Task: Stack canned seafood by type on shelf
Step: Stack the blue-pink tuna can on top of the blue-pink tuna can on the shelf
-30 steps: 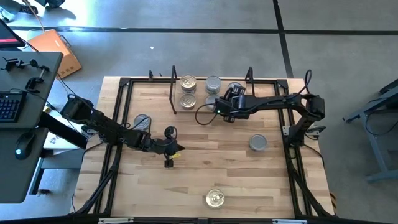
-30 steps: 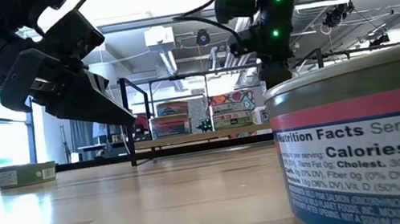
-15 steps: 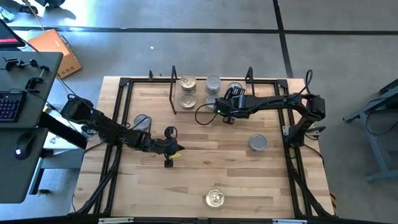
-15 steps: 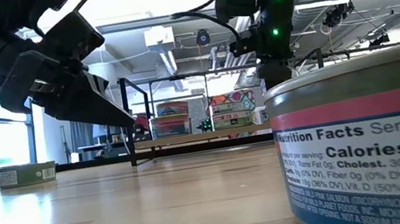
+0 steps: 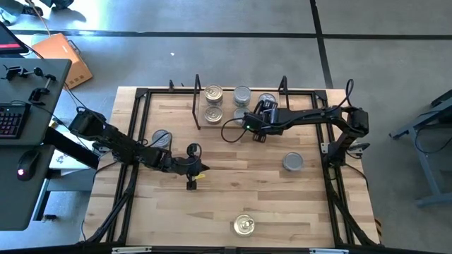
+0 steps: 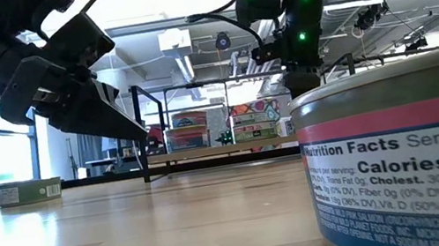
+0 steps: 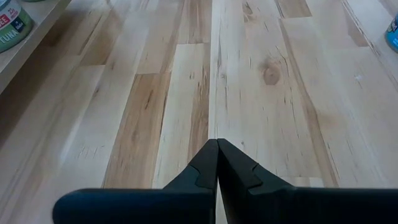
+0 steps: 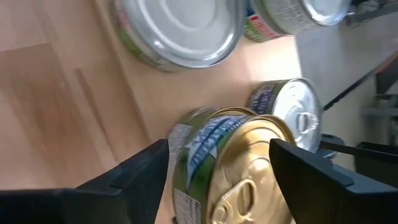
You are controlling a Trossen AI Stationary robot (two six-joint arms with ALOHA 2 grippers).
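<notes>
1. High view: the right gripper [image 5: 256, 124] sat at the shelf [image 5: 240, 125] edge, w/ silver-lidded cans [image 5: 241, 94] on the board just beyond it. Gold-lidded tins [image 5: 213, 92] stood farther along the shelf from it. One grey-lidded can [image 5: 293, 162] lay on the table [image 5: 212, 204] to the right of the gripper, well apart. The left gripper [image 5: 191, 178] hovered mid-table, a gold can [image 5: 244, 226] well clear of it.
2. Low view: a big can label [image 6: 406, 172] filled the foreground; both arms hung above.
3. Left wrist view: the left gripper [image 7: 217, 163] was closed tight, fingers touching, holding nothing over bare wood.
4. Right wrist view: fingers [image 8: 140, 171] stood spread either side of a gold pull-tab tin [image 8: 239, 165]; whether they touched it was unclear. A silver pull-tab can [image 8: 289, 115] sat just beyond it.
</notes>
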